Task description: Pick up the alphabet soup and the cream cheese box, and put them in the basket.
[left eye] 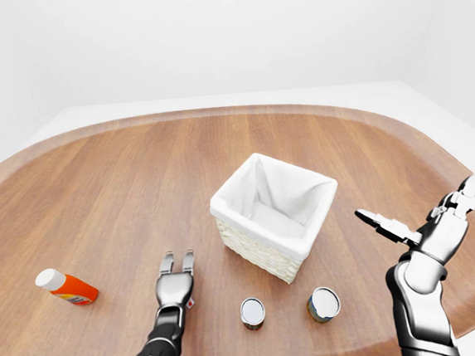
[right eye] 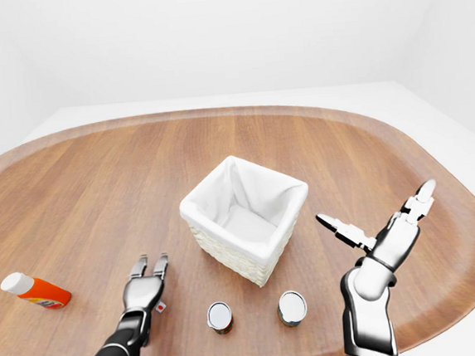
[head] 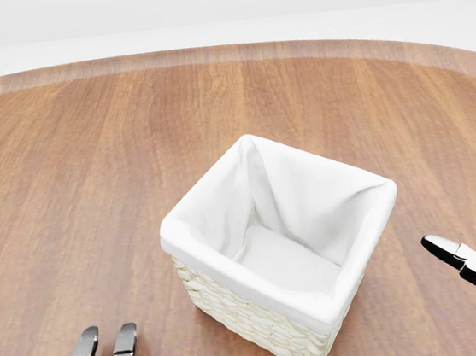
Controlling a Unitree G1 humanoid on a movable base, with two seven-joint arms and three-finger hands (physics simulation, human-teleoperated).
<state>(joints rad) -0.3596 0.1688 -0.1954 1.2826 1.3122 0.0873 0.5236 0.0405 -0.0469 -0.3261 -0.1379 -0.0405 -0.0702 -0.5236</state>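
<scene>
Two cans [left eye: 253,312] [left eye: 323,303] stood on the counter [left eye: 122,188] below the basket [left eye: 275,215]; left robot hand [left eye: 176,271] lay flat with fingers loose, right robot hand [left eye: 424,216] spread wide, both empty.

Open wood is seen between the two cans [left eye: 253,312] [left eye: 323,304] and the basket [left eye: 251,243]. The basket mouth is unobstructed from above. An orange bottle [left eye: 66,288] lies well apart, far left.

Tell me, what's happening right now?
Left robot hand open, low on the table. Right robot hand open, raised. Basket empty. Two cans untouched.
</scene>
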